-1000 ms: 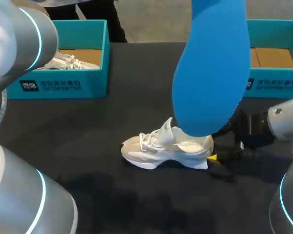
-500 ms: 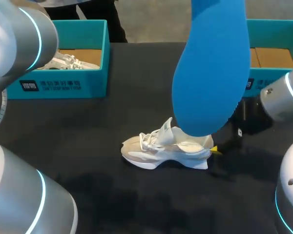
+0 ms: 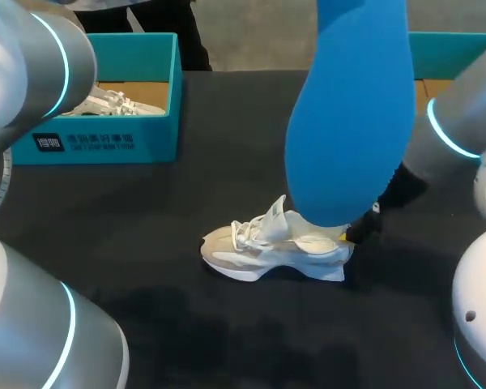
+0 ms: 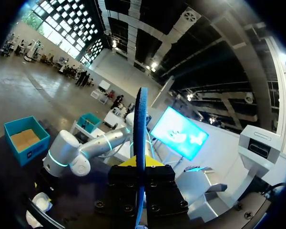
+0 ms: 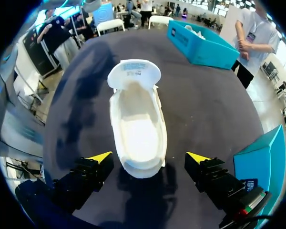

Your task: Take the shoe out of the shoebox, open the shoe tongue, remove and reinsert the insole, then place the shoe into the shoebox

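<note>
A white shoe (image 3: 275,247) lies on its sole on the black table, toe to the left, with its tongue pulled up. In the right wrist view the shoe (image 5: 138,119) points away from me, its inside bare. My right gripper (image 5: 148,157) is open, one yellow-tipped finger either side of the heel, not touching it; in the head view this gripper (image 3: 358,231) sits just behind the heel. The blue insole (image 3: 352,113) hangs high above the shoe. My left gripper (image 4: 139,164) is shut on the insole (image 4: 142,119), seen edge-on.
A teal shoebox (image 3: 158,142) with another white shoe stands at the back left. A second teal shoebox (image 3: 449,49) stands at the back right, partly behind my right arm (image 3: 462,121). Bare black table lies in front of and left of the shoe.
My right arm has swung toward the back, raising and tilting its open gripper at the shoe's heel. The insole, the shoe and the left arm have stayed put.
</note>
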Controlling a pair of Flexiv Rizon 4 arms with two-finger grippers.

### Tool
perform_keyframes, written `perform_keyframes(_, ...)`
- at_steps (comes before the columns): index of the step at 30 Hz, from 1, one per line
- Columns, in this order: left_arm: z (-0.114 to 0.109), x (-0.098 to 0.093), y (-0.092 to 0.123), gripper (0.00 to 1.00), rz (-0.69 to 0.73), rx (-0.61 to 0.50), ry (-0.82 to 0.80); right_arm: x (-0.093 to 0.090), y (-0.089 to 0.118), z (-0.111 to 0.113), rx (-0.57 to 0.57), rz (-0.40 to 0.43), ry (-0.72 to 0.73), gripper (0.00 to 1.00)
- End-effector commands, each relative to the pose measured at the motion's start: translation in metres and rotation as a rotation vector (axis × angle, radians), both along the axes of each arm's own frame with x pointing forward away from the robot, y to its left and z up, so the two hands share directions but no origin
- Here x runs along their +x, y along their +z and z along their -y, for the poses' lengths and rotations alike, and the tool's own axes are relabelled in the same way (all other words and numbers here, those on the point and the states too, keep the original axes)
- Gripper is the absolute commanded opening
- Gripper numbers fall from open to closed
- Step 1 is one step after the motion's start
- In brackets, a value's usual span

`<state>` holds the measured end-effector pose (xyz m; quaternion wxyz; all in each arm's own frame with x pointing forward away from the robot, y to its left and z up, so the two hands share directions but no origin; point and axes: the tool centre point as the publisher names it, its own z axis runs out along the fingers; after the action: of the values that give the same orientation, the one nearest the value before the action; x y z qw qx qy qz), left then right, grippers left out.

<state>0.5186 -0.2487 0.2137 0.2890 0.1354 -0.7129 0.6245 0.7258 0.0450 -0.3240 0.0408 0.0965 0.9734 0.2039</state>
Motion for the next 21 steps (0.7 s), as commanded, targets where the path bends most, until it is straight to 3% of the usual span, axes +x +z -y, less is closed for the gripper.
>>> perform_keyframes(1, 0.0, 0.0, -0.001, 0.0, -0.001, 0.0, 0.001, 0.001, -0.002, -0.014, -0.403, -0.074, -0.012, 1.0)
perform_keyframes(10, 0.0, 0.0, -0.001, 0.0, -0.001, 0.0, 0.001, -0.003, -0.009, -0.022, -0.525, -0.092, -0.007, 1.0)
perform_keyframes(21, 0.0, 0.0, -0.001, 0.0, -0.001, 0.0, 0.001, -0.012, -0.013, -0.027, -0.547, -0.092, -0.018, 1.0)
